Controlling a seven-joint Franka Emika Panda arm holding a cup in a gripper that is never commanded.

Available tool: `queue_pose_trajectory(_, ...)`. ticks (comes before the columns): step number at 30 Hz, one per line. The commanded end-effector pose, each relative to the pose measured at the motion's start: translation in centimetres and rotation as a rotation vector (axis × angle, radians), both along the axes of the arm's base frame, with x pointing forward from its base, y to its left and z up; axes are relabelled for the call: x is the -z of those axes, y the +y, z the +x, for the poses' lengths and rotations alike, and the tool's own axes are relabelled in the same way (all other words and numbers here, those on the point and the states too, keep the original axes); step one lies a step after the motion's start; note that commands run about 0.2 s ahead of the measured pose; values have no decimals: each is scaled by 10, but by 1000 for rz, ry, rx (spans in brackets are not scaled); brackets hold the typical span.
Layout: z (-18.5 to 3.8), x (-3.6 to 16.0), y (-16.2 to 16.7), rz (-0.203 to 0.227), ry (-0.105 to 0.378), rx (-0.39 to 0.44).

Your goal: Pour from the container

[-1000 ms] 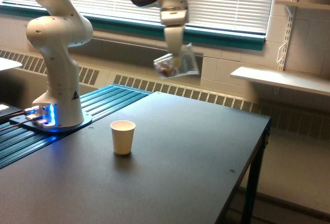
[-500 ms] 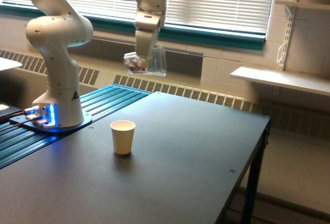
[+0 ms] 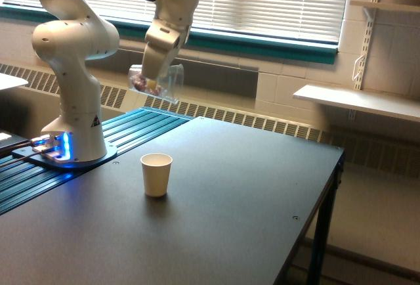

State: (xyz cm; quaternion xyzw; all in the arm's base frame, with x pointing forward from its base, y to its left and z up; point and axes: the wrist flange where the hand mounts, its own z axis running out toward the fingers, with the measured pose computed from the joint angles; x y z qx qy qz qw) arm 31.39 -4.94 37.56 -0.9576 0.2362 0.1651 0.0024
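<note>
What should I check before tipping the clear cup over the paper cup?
1. Grip: end effector holds the clear plastic cup: ok.
2. Contents: reddish pieces still inside the cup: ok.
3. Receiver: white paper cup upright on the black table, mouth open: ok.
4. Alignment: clear cup hangs high over the paper cup in the exterior view; depth offset: cannot tell.
5. Tilt: clear cup is already tilted; nothing seen spilling: ok.

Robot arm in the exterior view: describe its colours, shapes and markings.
The arm is glossy white with rounded, bulbous joints and a dark cap on an upper joint. A small dark triangular mark sits on its base, where blue lights glow. The hand is white and tapered.
</note>
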Motion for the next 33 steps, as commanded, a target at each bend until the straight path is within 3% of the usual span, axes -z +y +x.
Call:
queue_pose_trajectory(1, -6, 15, -19, 22, 54, 7)
queue_pose_trajectory(10, 3, 18, -37, 5, 65, 31)
queue_pose_trajectory(16, 3, 27, -51, 13, 99, 47)
queue_pose_trajectory(26, 8, 43, -57, 24, 155, 19)
queue_pose_trajectory(33, 8, 53, -55, 4, 178, -27)
